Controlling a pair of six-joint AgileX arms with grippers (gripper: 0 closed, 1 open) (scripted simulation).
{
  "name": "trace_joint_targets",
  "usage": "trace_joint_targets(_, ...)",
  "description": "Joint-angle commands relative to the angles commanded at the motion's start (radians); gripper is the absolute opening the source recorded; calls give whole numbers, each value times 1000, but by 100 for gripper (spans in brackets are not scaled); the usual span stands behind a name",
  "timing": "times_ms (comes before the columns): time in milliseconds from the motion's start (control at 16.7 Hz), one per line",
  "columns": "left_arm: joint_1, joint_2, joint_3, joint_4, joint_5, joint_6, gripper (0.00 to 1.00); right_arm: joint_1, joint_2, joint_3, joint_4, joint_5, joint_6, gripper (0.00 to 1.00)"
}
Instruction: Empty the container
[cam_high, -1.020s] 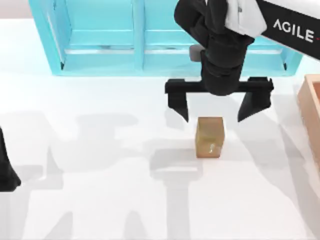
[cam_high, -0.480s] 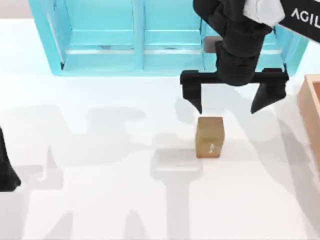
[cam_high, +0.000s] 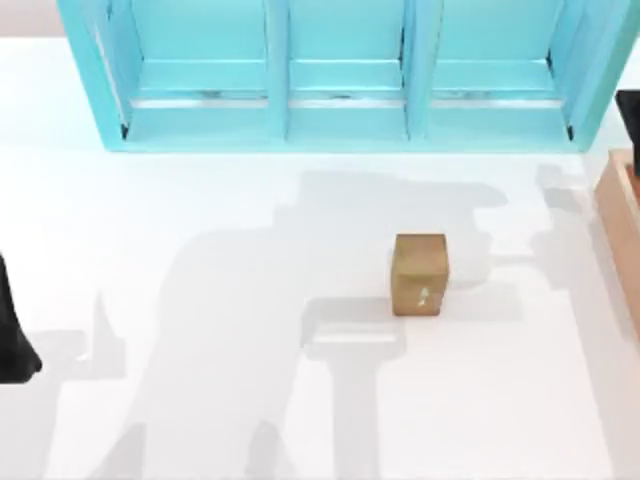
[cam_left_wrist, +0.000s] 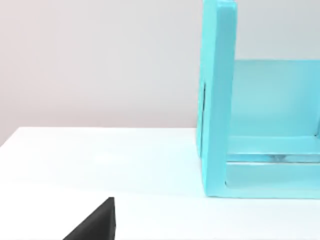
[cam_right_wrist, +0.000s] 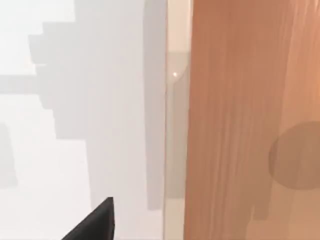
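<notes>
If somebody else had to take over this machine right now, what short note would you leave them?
Left arm: parked at the table's left edge, idle.
Right arm: a bit of black shows at the top view's right edge, above the container; whether its claw is open or shut cannot be told.
Container: wooden bin at the table's right edge, partly out of frame; its wall also shows in the right wrist view.
Small brown cube: upright on the table mid-right, outside the container, in front of the turquoise shelf, touching nothing.
Done: one cube is out.
Left: check the bin's inside, which is only partly visible here.
</notes>
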Motion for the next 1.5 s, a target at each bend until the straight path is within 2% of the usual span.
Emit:
trace_joint_targets(240,0,0,0,0,0,0,100,-256,-62,-46,-14,-1,-256,100)
trace_joint_targets(420,0,0,0,0,0,0,100,-340,-94,-70,-16,-2,-340,100)
trace_joint_targets(840,0,0,0,0,0,0,100,-345,-90,-84,0,-2,-345,100)
trace_joint_targets(1320,0,0,0,0,0,0,100,-340,-54,-356,315,-2,-340,100)
trace_joint_targets(1500,0,0,0,0,0,0,100,-343,-46,-400,362,-2,-342,100)
